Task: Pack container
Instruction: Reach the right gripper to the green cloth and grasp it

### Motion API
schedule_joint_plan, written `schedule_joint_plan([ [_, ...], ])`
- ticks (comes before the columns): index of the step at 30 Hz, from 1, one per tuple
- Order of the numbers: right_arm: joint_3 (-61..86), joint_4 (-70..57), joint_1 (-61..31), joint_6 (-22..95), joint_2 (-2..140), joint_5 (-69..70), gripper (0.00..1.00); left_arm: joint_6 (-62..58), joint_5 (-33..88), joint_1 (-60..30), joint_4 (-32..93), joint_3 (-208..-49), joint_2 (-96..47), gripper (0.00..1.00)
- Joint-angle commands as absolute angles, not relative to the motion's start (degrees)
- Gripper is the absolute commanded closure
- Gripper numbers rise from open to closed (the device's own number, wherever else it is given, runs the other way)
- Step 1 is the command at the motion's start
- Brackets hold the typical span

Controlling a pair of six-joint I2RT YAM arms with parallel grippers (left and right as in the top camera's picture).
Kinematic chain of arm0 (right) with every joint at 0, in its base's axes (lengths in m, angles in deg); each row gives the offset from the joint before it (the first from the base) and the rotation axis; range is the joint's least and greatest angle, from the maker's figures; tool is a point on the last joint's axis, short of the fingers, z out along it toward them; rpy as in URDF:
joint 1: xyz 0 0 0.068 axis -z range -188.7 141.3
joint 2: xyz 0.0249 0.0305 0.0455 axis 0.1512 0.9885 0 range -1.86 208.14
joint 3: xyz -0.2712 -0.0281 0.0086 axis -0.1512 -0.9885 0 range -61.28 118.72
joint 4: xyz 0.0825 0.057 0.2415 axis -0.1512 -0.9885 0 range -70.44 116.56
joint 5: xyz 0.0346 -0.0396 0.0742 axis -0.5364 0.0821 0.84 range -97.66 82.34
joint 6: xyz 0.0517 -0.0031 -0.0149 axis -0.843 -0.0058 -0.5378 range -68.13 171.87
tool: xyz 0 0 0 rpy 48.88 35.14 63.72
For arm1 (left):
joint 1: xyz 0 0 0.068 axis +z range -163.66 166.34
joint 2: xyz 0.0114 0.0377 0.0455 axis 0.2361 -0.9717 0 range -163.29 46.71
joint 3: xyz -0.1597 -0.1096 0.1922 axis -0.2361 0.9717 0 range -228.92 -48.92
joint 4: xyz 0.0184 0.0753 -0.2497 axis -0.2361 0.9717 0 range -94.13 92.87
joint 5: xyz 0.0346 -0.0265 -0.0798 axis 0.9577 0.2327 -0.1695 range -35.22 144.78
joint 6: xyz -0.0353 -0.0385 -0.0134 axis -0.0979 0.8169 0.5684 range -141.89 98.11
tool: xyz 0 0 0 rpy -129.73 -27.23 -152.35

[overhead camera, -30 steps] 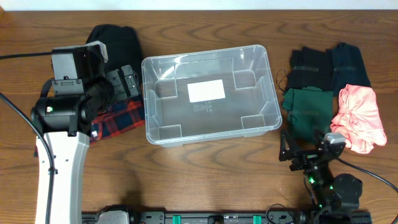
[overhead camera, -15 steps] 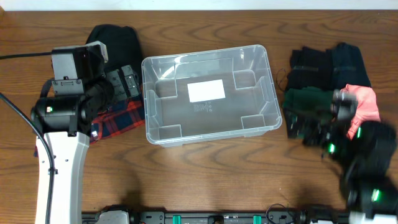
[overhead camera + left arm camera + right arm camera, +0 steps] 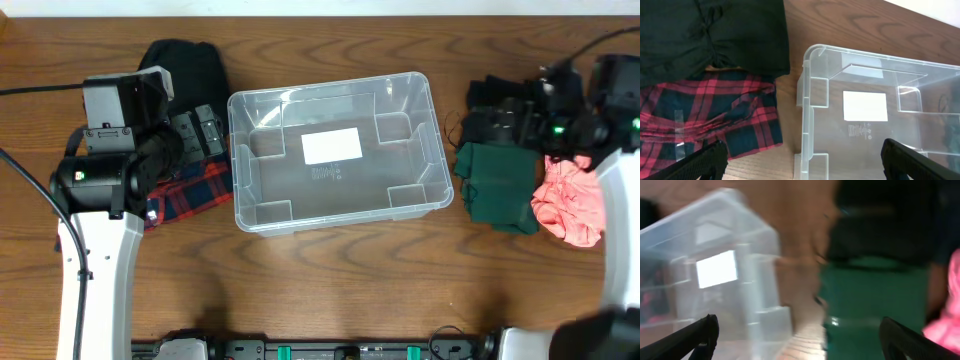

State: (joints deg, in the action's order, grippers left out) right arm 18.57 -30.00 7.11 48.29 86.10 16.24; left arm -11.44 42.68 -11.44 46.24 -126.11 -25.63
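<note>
Mid-tabletop, container point(image 3: 340, 185) empty: nothing packed yet, whole job left. Plaid cloth point(image 3: 195, 185) + black garment point(image 3: 185, 65) on its left; green cloth point(image 3: 490, 185), pink cloth point(image 3: 570, 200), dark clothes point(image 3: 495, 125) on right. Left end effector point(image 3: 802, 160) & right end effector point(image 3: 797, 337): fingers apart, holding nothing.

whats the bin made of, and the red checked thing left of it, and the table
Container: clear, glossy moulded plastic; you can see straight through its walls.
Red plaid garment: soft woven cloth, matte and wrinkled; the fibre cannot be told.
Table: brown wood grain with a slight sheen; whether solid wood or veneer is unclear.
</note>
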Motion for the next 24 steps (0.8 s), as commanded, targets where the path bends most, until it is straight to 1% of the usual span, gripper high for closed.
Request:
schedule_joint_plan([
  [1, 19.5, -31.0, 14.2, 49.4, 91.0, 20.7, 0.01, -12.0, 42.4, -11.2, 46.2, -127.1, -25.9, 0.02],
  [4, 19.4, -31.7, 19.2, 52.2, 95.1, 20.7, 0.01, -12.0, 42.4, -11.2, 46.2, -127.1, -25.9, 0.02],
  [6, 19.4, -31.4, 20.6, 52.8, 97.2, 21.3, 0.01, -12.0, 42.4, -11.2, 46.2, -127.1, -25.9, 0.02],
  [10, 19.4, -29.7, 20.0, 56.3, 101.9, 22.4, 0.01, -12.0, 42.4, -11.2, 46.2, -127.1, -25.9, 0.02],
  [12, 19.4, -29.1, 19.6, 56.3, 104.7, 22.4, 0.01, -12.0, 42.4, -11.2, 46.2, -127.1, -25.9, 0.02],
  [15, 19.4, -27.7, 19.6, 56.2, 108.9, 18.2, 0.01, -12.0, 42.4, -11.2, 46.2, -127.1, -25.9, 0.02],
  [21, 19.4, -25.2, 18.7, 57.6, 114.6, 19.4, 0.01, -12.0, 42.4, -11.2, 46.2, -127.1, -25.9, 0.02],
  [23, 19.4, -24.6, 18.2, 57.8, 115.9, 19.6, 0.03, -12.0, 42.4, -11.2, 46.2, -127.1, -25.9, 0.02],
  [24, 19.4, -24.4, 17.8, 58.0, 116.7, 19.6, 0.07, -12.0, 42.4, -11.2, 46.2, -127.1, -25.9, 0.02],
])
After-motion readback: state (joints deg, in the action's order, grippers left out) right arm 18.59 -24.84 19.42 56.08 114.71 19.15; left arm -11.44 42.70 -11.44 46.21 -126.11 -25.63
